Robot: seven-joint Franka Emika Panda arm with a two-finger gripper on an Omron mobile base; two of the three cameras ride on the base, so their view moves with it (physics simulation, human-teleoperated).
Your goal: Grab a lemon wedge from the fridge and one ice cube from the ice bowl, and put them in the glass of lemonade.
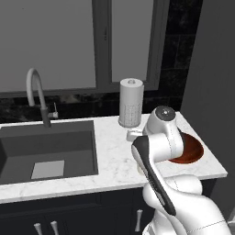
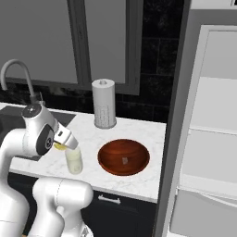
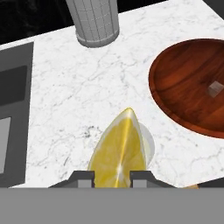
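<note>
My jaws pinch the lemon wedge (image 3: 118, 151) above the glass of lemonade (image 2: 74, 161), while hand view and right base view show the ice cube (image 3: 214, 89) clearly in the ice bowl (image 3: 175, 83).

One lemon wedge (image 3: 119, 148), one ice cube (image 3: 214, 89), one wooden bowl (image 2: 123, 157), one glass (image 2: 74, 161), one paper towel roll (image 2: 104, 109), one faucet (image 1: 36, 94), one sink (image 1: 46, 149).

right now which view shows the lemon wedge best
The hand view: the lemon wedge looms large between the gripper's fingertips. The right base view gives just a yellow sliver above the glass of lemonade.
</note>
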